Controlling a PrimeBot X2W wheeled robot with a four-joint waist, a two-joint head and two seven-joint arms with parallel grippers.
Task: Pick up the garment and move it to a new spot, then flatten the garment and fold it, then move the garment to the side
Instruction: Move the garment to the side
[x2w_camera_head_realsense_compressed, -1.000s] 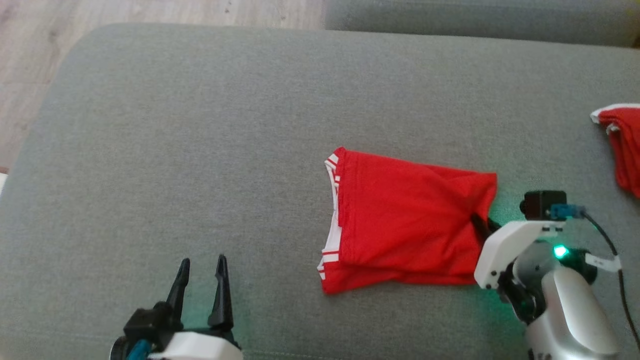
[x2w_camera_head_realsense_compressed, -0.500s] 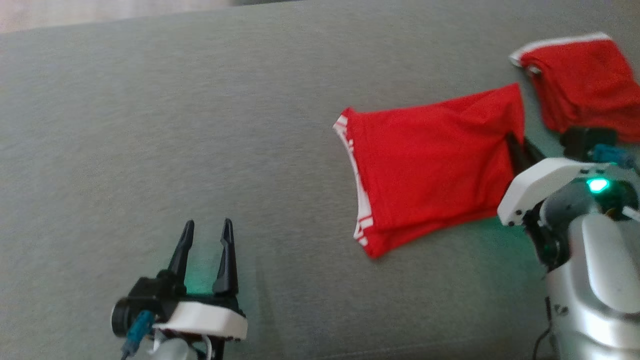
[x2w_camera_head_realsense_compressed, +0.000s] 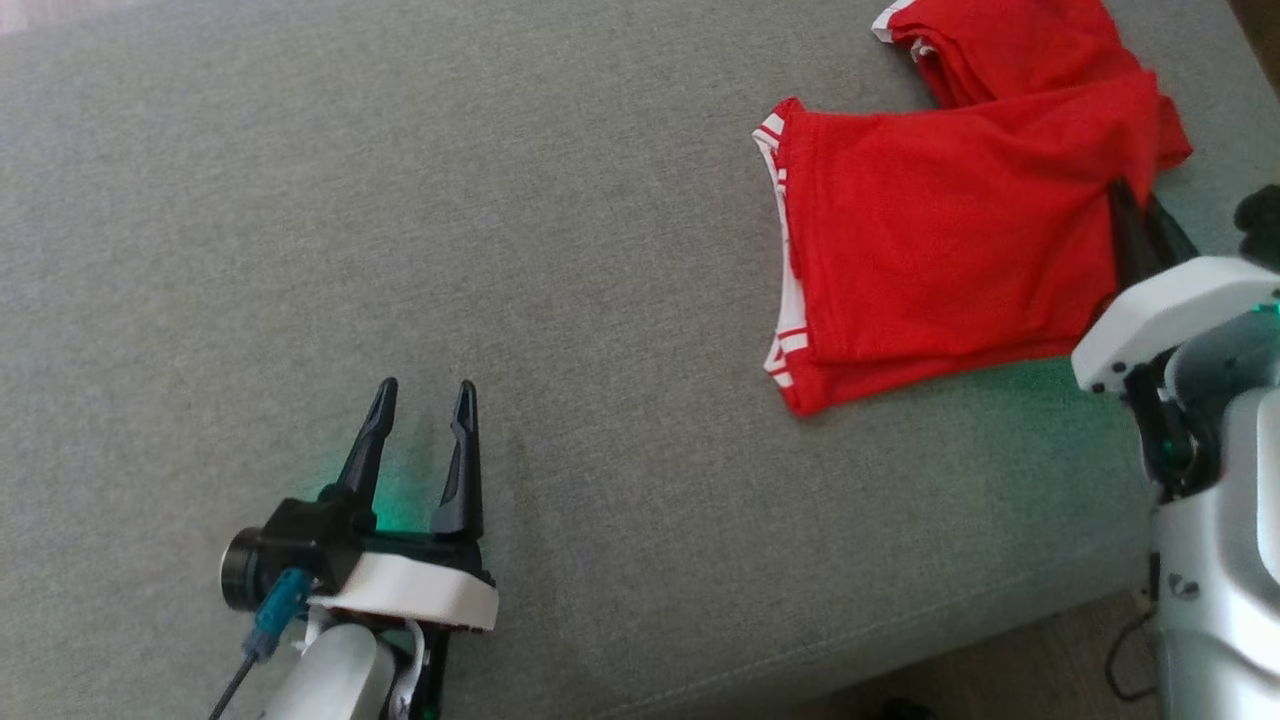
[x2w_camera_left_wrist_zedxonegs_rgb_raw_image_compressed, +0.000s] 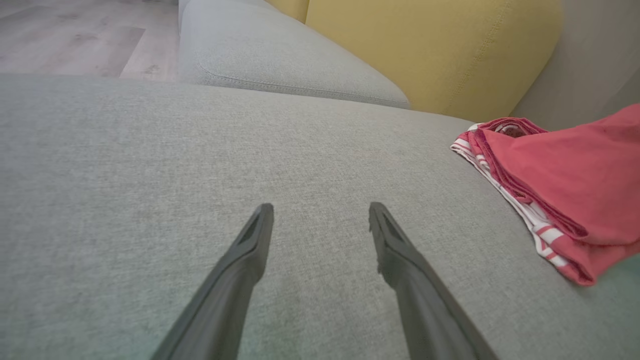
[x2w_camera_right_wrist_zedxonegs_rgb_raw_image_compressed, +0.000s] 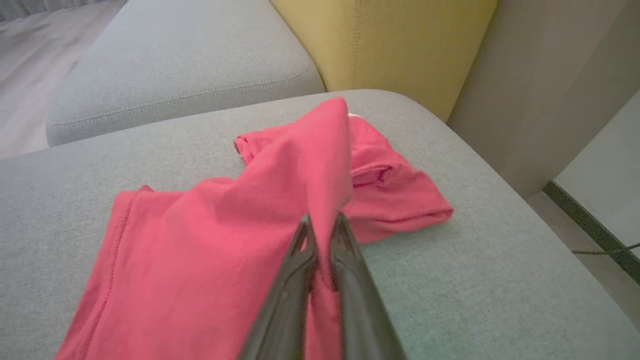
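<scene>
Your right claw (x2w_camera_right_wrist_zedxonegs_rgb_raw_image_compressed: 321, 220) clamps the lifted right edge of the folded red garment (x2w_camera_head_realsense_compressed: 940, 260), lying at the right end of the sofa seat (x2w_camera_head_realsense_compressed: 500, 200) and overlapping a second red garment (x2w_camera_head_realsense_compressed: 1000, 45), so dragging may undo the fold or snag that one, while your left claw (x2w_camera_head_realsense_compressed: 427, 385) hangs with fingers spread.

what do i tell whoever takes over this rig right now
Left tool: open and empty, over the grey sofa cushion, apart from the cloth.
Right tool: shut on the right edge of the red garment; that edge is lifted, the rest lies on the cushion.
Garment: lies in folded layers, white-striped edge toward the left tool. In the head view its far right corner overlaps a second red garment.
Done: it looks flattened and folded.
Left: probably finish moving it to the side, lay the edge down and release.
</scene>
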